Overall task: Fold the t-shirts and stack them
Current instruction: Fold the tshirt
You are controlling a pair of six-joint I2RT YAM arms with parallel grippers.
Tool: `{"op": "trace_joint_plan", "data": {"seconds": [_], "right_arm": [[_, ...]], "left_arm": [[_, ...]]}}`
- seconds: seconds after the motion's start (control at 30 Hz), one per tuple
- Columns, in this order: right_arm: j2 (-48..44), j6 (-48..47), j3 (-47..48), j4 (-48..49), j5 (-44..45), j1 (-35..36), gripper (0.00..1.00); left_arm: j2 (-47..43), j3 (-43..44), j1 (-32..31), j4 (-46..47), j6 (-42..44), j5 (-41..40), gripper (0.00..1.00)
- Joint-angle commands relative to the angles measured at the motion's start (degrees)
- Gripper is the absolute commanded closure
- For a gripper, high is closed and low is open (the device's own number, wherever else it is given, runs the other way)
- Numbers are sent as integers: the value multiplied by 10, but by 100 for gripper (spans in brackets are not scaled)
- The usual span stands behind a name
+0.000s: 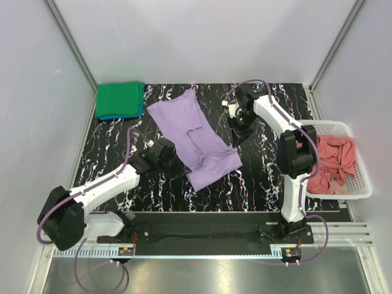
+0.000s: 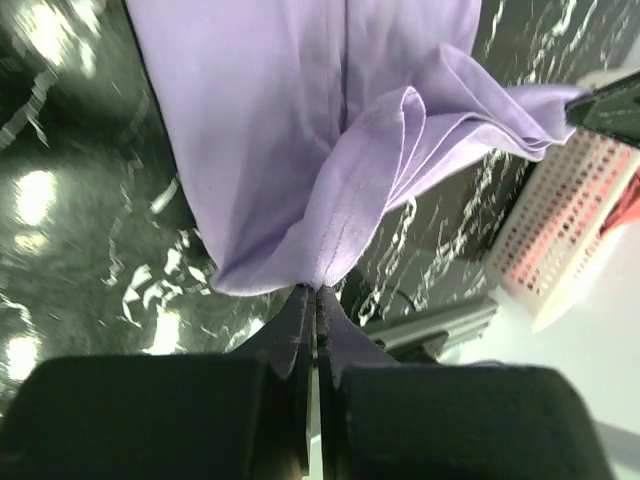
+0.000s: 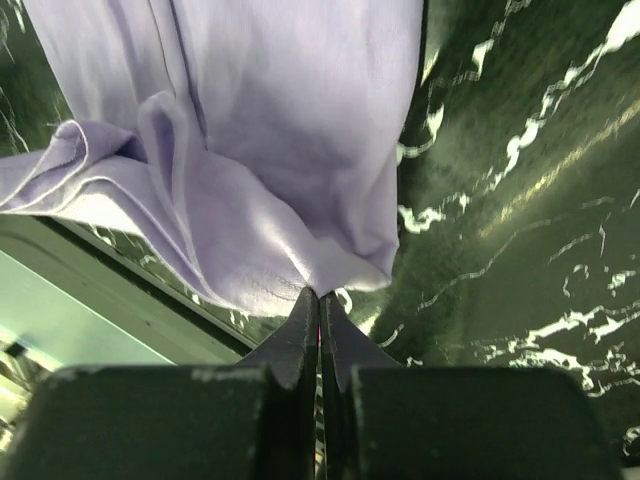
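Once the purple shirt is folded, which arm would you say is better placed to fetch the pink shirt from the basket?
Probably the right arm: the basket holding the pink shirt sits right beside it, far from the left arm.

Spread shirt centre, folded stack far-left — basket right
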Motion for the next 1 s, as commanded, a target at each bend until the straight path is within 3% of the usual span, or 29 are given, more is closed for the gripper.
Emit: {"op": "trace_joint_plan", "data": {"seconds": [0.0, 0.4, 0.97], "right_arm": [[24, 40, 52, -17, -14, 7, 100], [85, 62, 167, -27, -17, 31, 100], [187, 117, 303, 5, -39, 40, 100]], "left_arm": [[18, 38, 20, -27, 49, -19, 100], [26, 79, 74, -77, 101, -44, 100], [98, 120, 172, -41, 192, -27, 100]]}}
